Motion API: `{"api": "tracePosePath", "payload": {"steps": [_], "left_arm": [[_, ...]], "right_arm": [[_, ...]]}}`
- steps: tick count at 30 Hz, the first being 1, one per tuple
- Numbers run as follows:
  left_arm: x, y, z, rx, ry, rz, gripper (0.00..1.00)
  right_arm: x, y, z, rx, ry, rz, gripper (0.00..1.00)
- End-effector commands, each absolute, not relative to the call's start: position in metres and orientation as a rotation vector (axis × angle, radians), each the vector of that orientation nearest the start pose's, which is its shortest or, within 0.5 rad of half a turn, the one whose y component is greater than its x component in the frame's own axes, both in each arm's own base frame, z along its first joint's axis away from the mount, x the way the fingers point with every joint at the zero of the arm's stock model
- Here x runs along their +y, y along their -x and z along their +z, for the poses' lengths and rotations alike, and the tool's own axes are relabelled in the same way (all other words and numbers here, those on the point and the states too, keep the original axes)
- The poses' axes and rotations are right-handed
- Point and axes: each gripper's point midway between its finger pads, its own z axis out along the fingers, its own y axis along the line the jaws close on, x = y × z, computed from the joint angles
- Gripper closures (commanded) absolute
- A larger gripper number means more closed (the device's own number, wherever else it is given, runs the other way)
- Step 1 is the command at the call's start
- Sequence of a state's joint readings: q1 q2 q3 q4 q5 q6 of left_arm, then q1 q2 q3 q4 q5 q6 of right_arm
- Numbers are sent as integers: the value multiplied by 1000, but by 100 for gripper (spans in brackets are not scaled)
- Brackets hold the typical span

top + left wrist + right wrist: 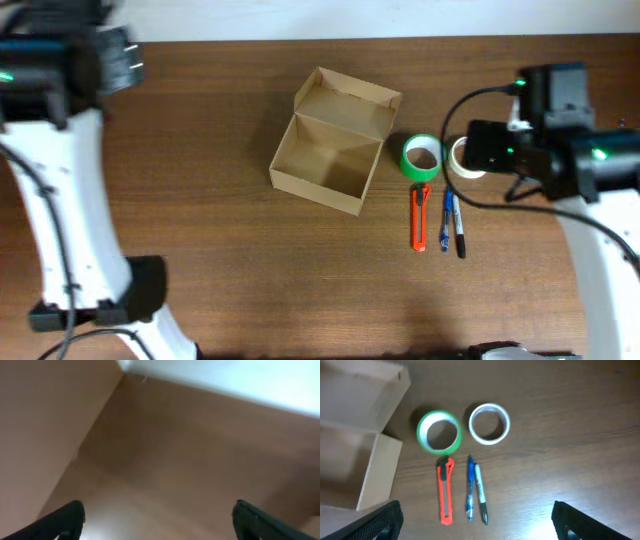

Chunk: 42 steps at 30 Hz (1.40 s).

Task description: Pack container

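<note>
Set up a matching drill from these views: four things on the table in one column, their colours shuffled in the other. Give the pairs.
Things:
1. box cutter
2. tape roll nearest the container
3. container
4. pen right beside the box cutter

Colours:
A. green
B. tan-brown
C. orange
D. blue

Pairs: 1-C, 2-A, 3-B, 4-D

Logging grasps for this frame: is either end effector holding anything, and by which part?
Nothing is held. The left end effector and the right end effector are both open and empty.
</note>
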<state>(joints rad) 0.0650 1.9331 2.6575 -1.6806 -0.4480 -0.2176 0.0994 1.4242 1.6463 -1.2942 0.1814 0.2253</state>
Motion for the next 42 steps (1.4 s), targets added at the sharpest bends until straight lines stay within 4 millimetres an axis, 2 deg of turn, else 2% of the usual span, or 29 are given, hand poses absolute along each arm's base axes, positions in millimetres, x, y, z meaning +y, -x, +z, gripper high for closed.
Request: {"api": "tracePosePath", "payload": {"steps": [1, 7, 10, 15, 17, 20, 27, 36, 37, 40, 42], "left_arm": [[119, -379, 311, 2660, 585, 334, 4], [148, -346, 193, 3019, 782, 287, 0], [149, -338, 161, 3101, 807, 286, 0], [146, -331, 123, 3173, 815, 283, 0], [146, -330, 114, 3178, 815, 283, 0], [146, -330, 108, 3179, 815, 282, 0], [146, -330, 108, 3181, 816, 283, 0], [146, -330, 108, 3181, 816, 283, 0], [146, -330, 108, 3181, 816, 283, 0], [146, -330, 108, 3181, 816, 283, 0], [146, -330, 107, 3180, 816, 282, 0]], "right_arm": [[14, -340, 245, 2707, -198, -94, 4], [20, -378, 172, 2867, -333, -80, 6], [24, -392, 147, 2908, -380, -1, 12], [21, -405, 115, 2946, -519, 128, 22], [16, -408, 109, 2941, -576, 128, 26], [12, -413, 103, 2930, -624, 136, 27], [18, -419, 82, 2943, -686, 122, 27], [19, -417, 43, 3013, -759, 88, 32], [19, -415, 39, 3021, -781, 81, 37], [19, -414, 32, 3033, -804, 75, 67], [19, -413, 29, 3032, -825, 67, 75]]}}
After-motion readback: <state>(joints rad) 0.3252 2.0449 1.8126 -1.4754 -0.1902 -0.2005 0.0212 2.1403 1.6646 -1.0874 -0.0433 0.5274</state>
